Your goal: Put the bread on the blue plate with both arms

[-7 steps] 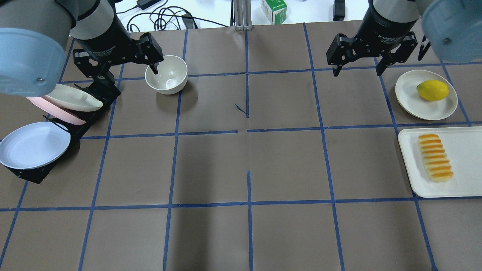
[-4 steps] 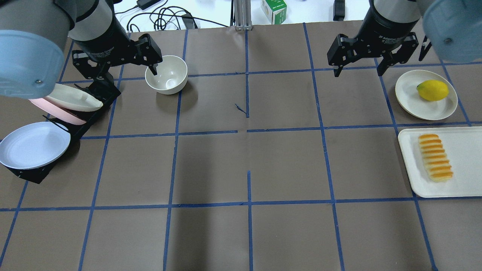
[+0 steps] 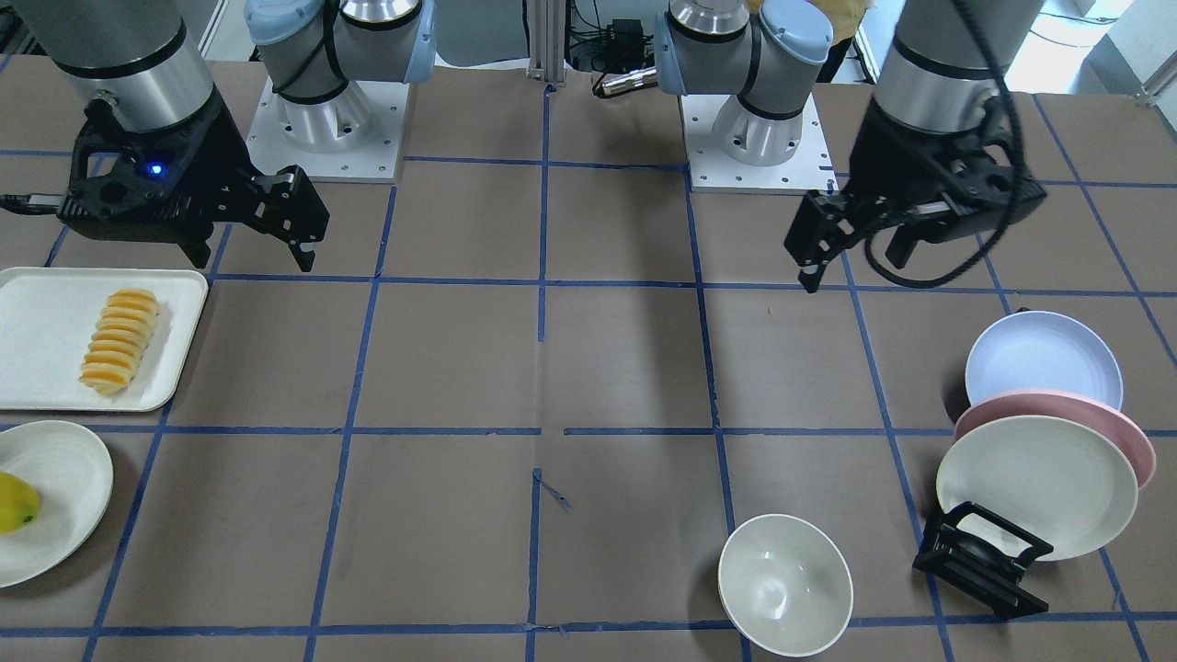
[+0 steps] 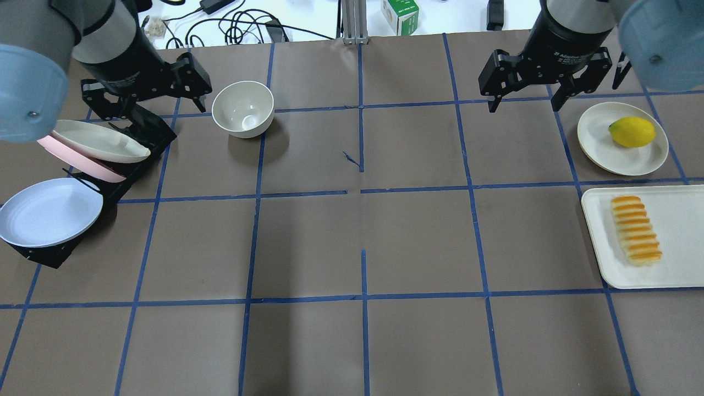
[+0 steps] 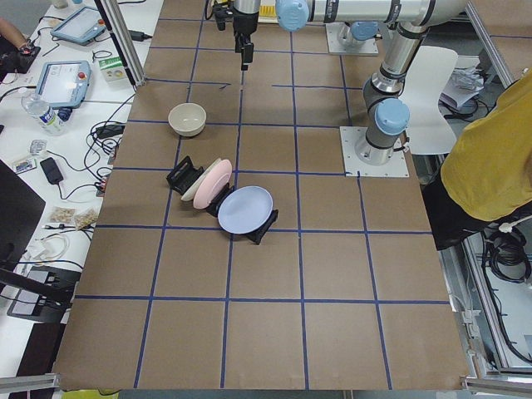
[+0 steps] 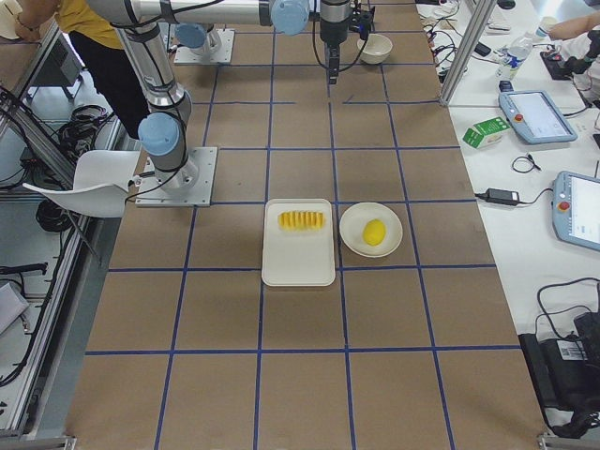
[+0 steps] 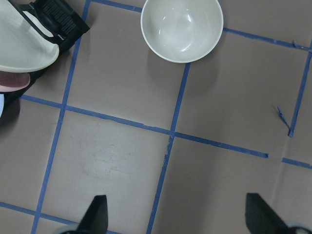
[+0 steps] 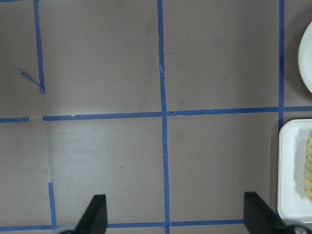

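The bread [image 4: 636,230] lies on a white tray [image 4: 676,264] at the right edge; it also shows in the front view [image 3: 118,340] and at the edge of the right wrist view [image 8: 308,168]. The blue plate [image 4: 49,212] leans in a black rack [image 4: 148,132] at the far left, the front one of three plates; it also shows in the front view [image 3: 1044,359]. My left gripper [image 4: 149,110] is open and empty, above the rack's back end, left of a white bowl [image 4: 243,109]. My right gripper [image 4: 523,107] is open and empty, well behind and left of the tray.
A pink plate [image 4: 82,162] and a cream plate [image 4: 99,142] stand in the rack behind the blue one. A yellow-green fruit [image 4: 632,132] sits on a cream plate [image 4: 599,137] behind the tray. Cables and a green carton lie beyond the table's far edge.
My left gripper has moved left, off the white bowl's rim, to above the rack's back end. The right gripper has hardly moved. Both stay open.
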### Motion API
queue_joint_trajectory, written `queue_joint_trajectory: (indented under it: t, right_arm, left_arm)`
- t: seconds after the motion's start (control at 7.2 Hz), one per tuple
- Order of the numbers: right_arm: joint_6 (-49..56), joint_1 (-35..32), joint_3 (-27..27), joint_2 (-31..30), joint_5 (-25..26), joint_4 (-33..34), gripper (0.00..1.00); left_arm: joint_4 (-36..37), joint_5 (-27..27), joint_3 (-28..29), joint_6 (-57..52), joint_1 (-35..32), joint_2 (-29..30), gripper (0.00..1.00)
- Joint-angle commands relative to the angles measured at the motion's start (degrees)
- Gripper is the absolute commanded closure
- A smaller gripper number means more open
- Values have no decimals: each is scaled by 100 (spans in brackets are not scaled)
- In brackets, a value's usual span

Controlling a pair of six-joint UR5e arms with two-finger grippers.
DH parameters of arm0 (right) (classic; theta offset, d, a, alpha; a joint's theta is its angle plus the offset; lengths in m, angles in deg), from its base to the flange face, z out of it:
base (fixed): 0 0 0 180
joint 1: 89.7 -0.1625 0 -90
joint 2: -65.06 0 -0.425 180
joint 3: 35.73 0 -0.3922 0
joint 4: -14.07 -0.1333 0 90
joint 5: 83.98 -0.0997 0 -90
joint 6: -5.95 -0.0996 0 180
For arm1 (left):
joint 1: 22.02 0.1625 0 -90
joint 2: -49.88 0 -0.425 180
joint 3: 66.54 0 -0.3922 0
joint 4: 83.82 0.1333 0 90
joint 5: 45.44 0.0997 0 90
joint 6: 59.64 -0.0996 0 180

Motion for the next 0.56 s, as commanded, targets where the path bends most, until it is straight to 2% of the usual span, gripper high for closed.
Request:
queue_joint_trajectory:
  t: [0.0, 0.42]
  right_arm:
    - [2, -1, -9, 1, 0, -3, 0]
    - [2, -1, 0, 1, 0, 6, 0]
  left_arm:
    - [-178, -13, -20, 204, 1026, 51, 0]
    - [-292, 57, -99, 180, 2949, 341, 0]
